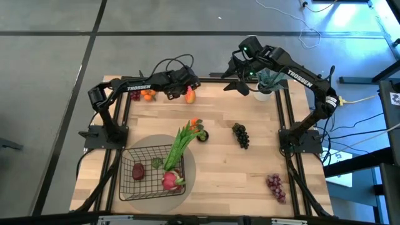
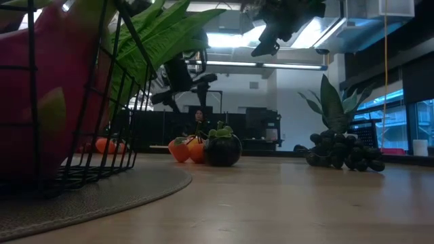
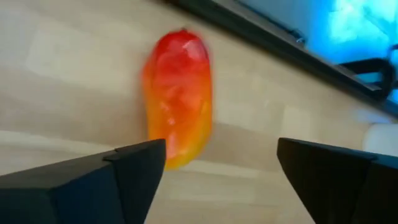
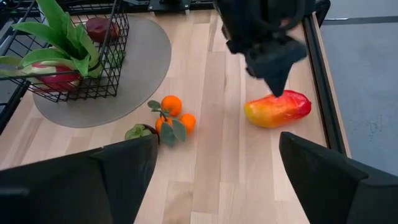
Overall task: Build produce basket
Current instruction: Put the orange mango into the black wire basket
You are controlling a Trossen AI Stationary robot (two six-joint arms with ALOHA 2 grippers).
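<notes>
The black wire basket [image 1: 128,184] sits on a round grey mat at the table's near left. It holds a pink dragon fruit [image 1: 170,181] and a dark red fruit [image 1: 138,170]. Green leafy stalks [image 1: 182,140] stick out over its far rim. The red-orange mango [image 1: 190,95] lies at the far edge. My left gripper [image 1: 183,86] hovers open right over the mango [image 3: 179,93], and the right wrist view shows its fingers [image 4: 273,65] pointing down at the mango [image 4: 278,109]. My right gripper [image 1: 240,85] waits open near the far edge.
Small oranges with leaves [image 1: 196,125] and a dark round fruit [image 1: 202,135] lie mid-table. Dark grapes [image 1: 240,135] are to their right and red-purple grapes [image 1: 275,186] lie near right. More oranges [image 1: 147,95] sit under the left arm. A potted spiky plant [image 1: 267,81] stands far right.
</notes>
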